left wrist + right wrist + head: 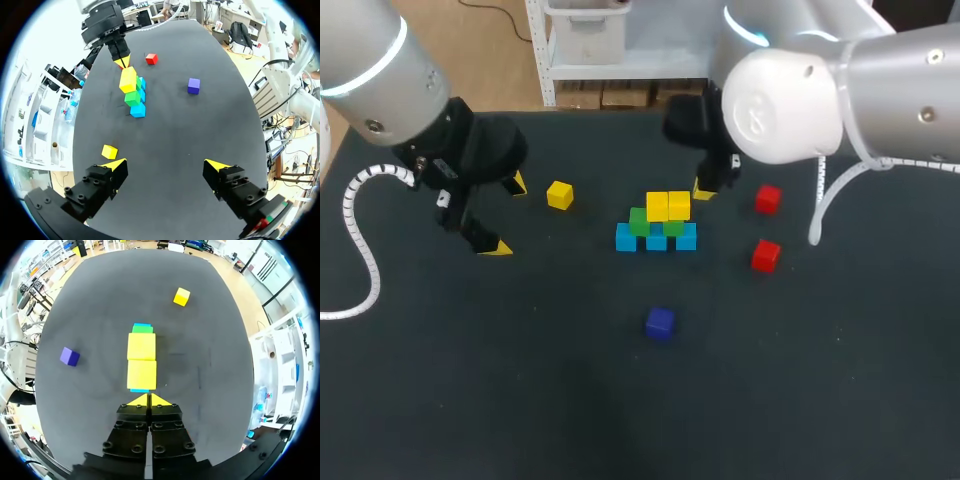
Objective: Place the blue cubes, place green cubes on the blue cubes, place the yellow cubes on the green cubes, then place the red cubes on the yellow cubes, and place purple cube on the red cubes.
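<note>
The move to come turns on the loose yellow cube, which I judge to be the next piece to go up. It sits on the surface just ahead of one fingertip of the left hand, off toward that finger's outer side and not in the gap. The left hand's fingers stand wide apart with nothing between them. To take the cube, that hand would need to shift sideways toward it until the cube lies between the fingers. A straight push forward would probably only nudge it.

The stack lies well ahead of the left hand, and its row runs away from it. From the right hand, whose fingers are pressed together and hold nothing, the stack begins just ahead of the tips. Two yellow cubes lie in line straight out from it, on top of the green cubes, with the blue cubes underneath. The loose cube lies well beyond the stack from that hand, so the left hand is clearly the nearer one.

The two red cubes rest near the right hand's outer side, which makes them its likely share later. The purple cube lies apart from both hands.
</note>
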Motion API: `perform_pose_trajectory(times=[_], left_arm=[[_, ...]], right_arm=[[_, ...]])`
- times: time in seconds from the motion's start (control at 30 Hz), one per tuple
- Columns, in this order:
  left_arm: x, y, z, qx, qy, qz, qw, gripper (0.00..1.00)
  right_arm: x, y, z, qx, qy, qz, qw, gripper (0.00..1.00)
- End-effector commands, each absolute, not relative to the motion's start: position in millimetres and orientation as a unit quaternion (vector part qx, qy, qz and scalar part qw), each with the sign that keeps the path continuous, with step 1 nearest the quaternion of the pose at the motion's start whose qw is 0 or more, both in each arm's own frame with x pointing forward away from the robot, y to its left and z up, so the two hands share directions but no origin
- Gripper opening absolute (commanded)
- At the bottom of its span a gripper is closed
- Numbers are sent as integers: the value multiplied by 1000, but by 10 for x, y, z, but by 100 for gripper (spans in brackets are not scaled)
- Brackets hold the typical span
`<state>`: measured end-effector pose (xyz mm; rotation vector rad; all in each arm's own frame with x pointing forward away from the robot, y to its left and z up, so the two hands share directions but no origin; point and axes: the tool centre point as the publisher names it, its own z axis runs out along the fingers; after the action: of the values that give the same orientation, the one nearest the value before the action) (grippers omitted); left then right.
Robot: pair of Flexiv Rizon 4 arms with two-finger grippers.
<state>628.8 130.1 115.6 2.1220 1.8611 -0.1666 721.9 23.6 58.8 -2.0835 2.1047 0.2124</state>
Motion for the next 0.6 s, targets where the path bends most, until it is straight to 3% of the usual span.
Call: perform_pose_trajectory(times=[0.03,0.6], left_arm=[[6290,1310,1152,742,649,-59,158,100],[6290,1310,1152,742,649,-59,158,100]], right_arm=[[7231,246,585,-700,705,73,85,0],[7251,271,589,-702,703,72,84,0]])
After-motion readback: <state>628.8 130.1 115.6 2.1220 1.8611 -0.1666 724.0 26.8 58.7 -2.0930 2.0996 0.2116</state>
